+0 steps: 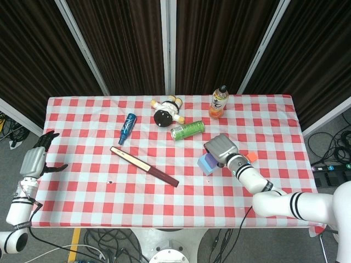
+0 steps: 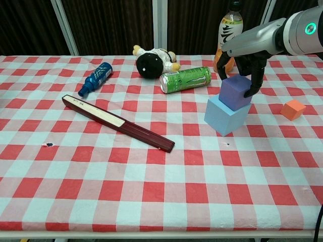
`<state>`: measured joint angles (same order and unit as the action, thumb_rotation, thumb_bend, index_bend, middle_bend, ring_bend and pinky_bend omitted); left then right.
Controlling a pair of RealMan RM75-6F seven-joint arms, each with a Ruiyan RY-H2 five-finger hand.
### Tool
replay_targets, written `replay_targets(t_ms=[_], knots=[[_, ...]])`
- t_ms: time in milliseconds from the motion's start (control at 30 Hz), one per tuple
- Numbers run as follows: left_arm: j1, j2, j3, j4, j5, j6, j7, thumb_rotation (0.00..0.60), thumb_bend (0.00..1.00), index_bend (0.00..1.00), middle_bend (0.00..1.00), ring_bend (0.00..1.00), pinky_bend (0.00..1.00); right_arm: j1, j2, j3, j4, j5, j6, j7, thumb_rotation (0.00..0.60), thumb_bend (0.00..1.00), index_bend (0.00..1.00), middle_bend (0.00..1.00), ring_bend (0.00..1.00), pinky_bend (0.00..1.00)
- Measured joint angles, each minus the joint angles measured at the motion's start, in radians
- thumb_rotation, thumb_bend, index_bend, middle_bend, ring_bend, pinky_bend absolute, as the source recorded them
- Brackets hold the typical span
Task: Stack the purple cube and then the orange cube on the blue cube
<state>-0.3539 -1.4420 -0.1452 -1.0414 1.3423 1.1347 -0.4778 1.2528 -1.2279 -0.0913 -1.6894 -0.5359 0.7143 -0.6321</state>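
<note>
Fingers (image 2: 251, 88) of the right hand (image 2: 241, 64) grip the purple cube (image 2: 234, 92) from above, one at its right face and another at its rear left. That cube sits on the blue cube (image 2: 225, 117), seemingly in contact and slightly skewed to the base. Judgement: first stacking step is at the release stage. Next move calls for opening straight up without dragging the cube, then reaching right to the orange cube (image 2: 292, 109), which lies alone on the counter (image 2: 161, 201) near the stack.

Left hand (image 1: 34, 162) hangs off the counter's left edge, fingers apart, holding nothing.

Writing: the green can (image 2: 185, 79) bears a claw-style logo, wording not legible. The orange bottle (image 2: 227, 35) has a label too small to read. The blue bottle (image 2: 96, 77) shows nothing readable.
</note>
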Motion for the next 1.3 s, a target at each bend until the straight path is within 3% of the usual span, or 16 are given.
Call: replay_targets(t_ms=[433,533,733,1033,1133,1300], knots=[[-0.003,-0.001,-0.001,0.001,0.005,0.004,0.000,0.600,0.00,0.18,0.17,0.08,0.20,0.004,0.028,0.001,-0.009,-0.023,-0.013,0.029,0.600,0.01,0.22,1.00,0.99,0.94],[-0.004,-0.001,0.000,-0.005,0.007,0.007,0.005,0.600,0.00,0.18,0.17,0.08,0.20,0.003,0.042,0.000,-0.022,-0.033,-0.013,0.035,0.600,0.00,0.19,1.00,0.99,0.94],[0.000,0.009,-0.001,-0.025,0.007,0.016,0.015,0.600,0.00,0.18,0.17,0.08,0.20,-0.010,0.107,0.011,-0.090,-0.068,0.018,0.054,0.600,0.00,0.19,1.00,0.99,0.94],[-0.010,0.020,-0.001,-0.044,0.014,0.007,0.015,0.600,0.00,0.18,0.17,0.08,0.20,-0.117,0.335,0.006,-0.220,-0.133,0.130,0.103,0.600,0.00,0.27,1.00,0.99,0.94],[-0.012,0.014,0.001,-0.040,0.015,0.007,0.019,0.600,0.00,0.18,0.17,0.08,0.20,-0.160,0.330,-0.020,-0.189,-0.146,0.152,0.097,0.600,0.00,0.33,1.00,0.99,0.94],[-0.014,0.008,0.007,-0.030,0.016,0.000,0.028,0.600,0.00,0.18,0.17,0.08,0.20,-0.230,0.241,-0.059,-0.060,-0.180,0.161,0.087,0.600,0.00,0.36,1.00,0.99,0.94]])
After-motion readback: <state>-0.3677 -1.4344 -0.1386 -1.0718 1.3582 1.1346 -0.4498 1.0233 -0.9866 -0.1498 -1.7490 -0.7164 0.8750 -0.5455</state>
